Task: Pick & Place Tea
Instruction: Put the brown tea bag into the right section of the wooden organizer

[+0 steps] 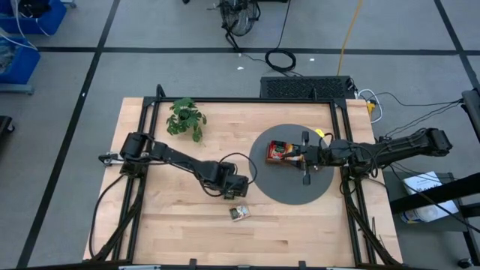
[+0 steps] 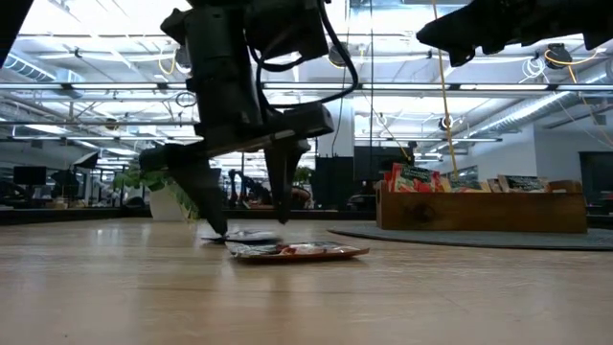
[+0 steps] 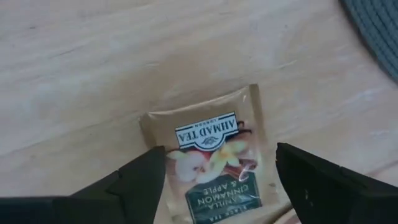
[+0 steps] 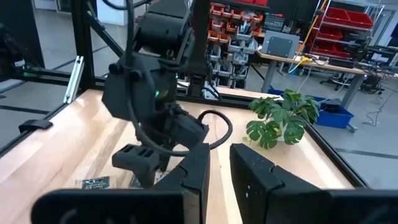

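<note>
Left gripper (image 3: pixel 214 177): low over table (image 1: pixel 180 225), fingers (image 3: pixel 140 180) spread, astride white-green tea sachet (image 3: pixel 214 165) lying flat on the wood, not gripped. Further sachets (image 1: pixel 241 213) flat on table just beside. Right gripper (image 4: pixel 219 171): above wooden tray (image 2: pixel 479 211) on round grey mat (image 1: pixel 289 191), fingers nearly together, empty. More sachets (image 1: pixel 281 151) upright in tray. Plant (image 1: pixel 186 118) at far edge.

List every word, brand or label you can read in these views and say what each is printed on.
"AHMAD TEA" with "LONDON": on the tea sachet lying on the table between the open left gripper's fingers.
"VANILLA CINNAMON & APPLE": green panel on the same sachet; only partly legible.
Sachets in the wooden tray: print too small to read.
Second sachet on the table in the right wrist view: print too blurred to read.
Background shelves and bins: nothing readable.
</note>
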You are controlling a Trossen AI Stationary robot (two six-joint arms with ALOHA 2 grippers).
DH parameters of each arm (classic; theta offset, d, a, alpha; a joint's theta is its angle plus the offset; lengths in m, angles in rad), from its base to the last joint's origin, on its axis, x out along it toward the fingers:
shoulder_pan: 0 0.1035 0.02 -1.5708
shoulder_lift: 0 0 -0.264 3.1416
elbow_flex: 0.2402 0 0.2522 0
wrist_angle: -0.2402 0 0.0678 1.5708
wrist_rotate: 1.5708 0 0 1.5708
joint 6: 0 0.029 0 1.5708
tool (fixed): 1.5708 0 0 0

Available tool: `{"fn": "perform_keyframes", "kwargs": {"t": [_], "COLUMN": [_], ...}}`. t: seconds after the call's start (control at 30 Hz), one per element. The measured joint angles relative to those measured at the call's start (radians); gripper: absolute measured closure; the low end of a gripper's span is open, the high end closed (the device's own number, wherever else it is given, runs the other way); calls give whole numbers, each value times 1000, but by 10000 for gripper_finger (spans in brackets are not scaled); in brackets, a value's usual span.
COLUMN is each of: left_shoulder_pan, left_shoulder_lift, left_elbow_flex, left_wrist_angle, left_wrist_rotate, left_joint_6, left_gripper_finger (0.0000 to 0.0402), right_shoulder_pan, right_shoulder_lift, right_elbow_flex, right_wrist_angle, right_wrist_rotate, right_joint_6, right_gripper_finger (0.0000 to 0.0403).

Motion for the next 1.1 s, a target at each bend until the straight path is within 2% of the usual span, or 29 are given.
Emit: {"fn": "perform_keyframes", "kwargs": {"t": [0.23, 0.37, 0.57, 0.67, 0.83, 0.93, 1.03, 1.1], "left_shoulder_pan": [-9, -13, -26, -28, -36, -46, -59, -57], "left_shoulder_lift": [13, 51, 95, 93, 95, 95, 102, 102], "left_elbow_flex": [2, 8, 11, 11, 23, 24, 33, 36], "left_wrist_angle": [12, -25, 11, 2, -55, -22, 3, 2], "left_wrist_rotate": [26, 42, 79, 83, 58, 37, 19, 66], "left_joint_6": [-44, -26, 24, 24, 44, 95, 136, 138], "left_gripper_finger": [114, 115, 125, 161, 260, 315, 353, 362], "right_shoulder_pan": [0, 0, 0, 0, 0, 0, 0, 0], "right_shoulder_lift": [0, 0, 0, 0, 0, 0, 0, 0], "right_elbow_flex": [0, 0, 0, 0, 0, 0, 0, 0], "right_wrist_angle": [13, 13, 12, 10, 13, 13, 13, 13], "right_wrist_rotate": [0, 0, 0, 0, 0, 0, 0, 0], "right_joint_6": [14, 14, 15, 15, 15, 15, 18, 18], "right_gripper_finger": [348, 348, 348, 348, 348, 348, 348, 348]}}
